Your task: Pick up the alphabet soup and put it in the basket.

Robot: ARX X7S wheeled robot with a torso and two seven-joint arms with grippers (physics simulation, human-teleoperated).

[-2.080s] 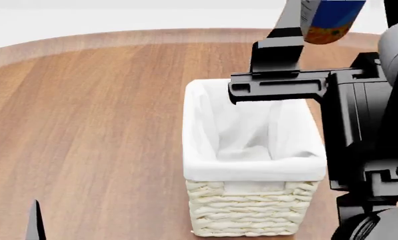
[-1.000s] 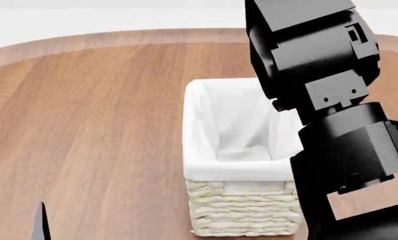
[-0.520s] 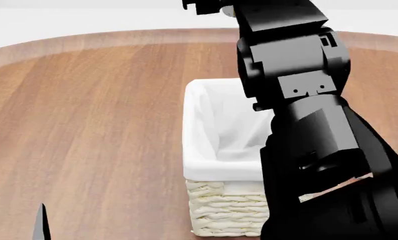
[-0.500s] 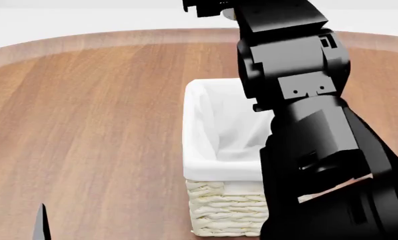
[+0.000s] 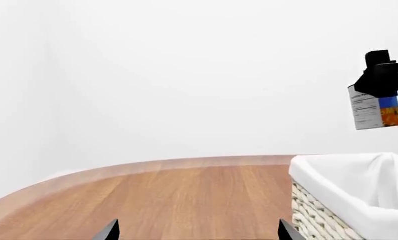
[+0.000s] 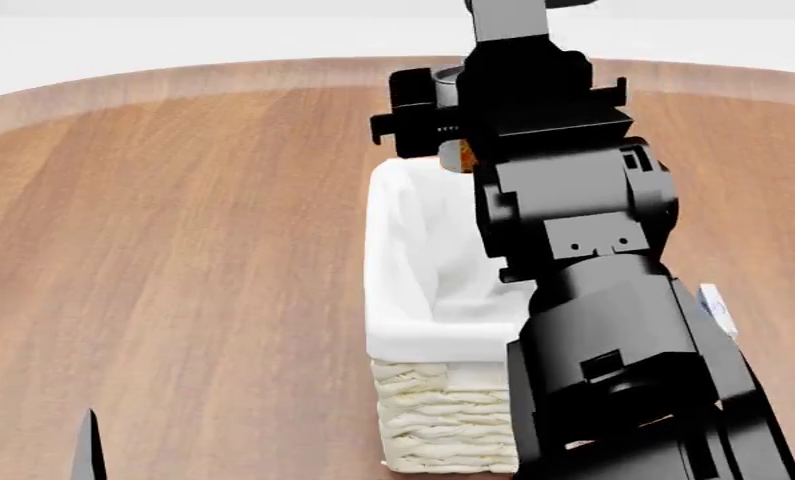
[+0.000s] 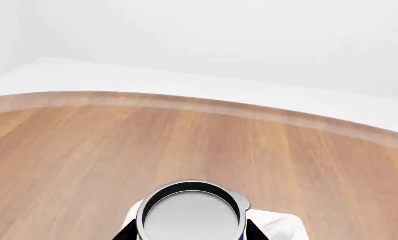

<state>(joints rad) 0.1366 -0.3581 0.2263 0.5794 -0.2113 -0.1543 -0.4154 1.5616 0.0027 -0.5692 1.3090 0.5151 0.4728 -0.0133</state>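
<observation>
A: Quick rundown, biggest first. Table?

B: Round wood top. Basket sits on it, white liner over the rim, nothing visible inside it.

A: R arm?

B: Right gripper is above the basket's far end, blocking much of the basket in head view. Its fingers are clamped on the alphabet soup. Can hangs upright, well clear of the rim, not touching the liner.

A: L side?

B: Left gripper, only two dark tips show, spread apart w/ nothing between. It's low, well to the left of the basket.

A: Step?

B: Carry's done, I'd say; it's the placing step. Next calls for lowering the can inside the liner, keeping it off the far rim, then letting go.
</observation>
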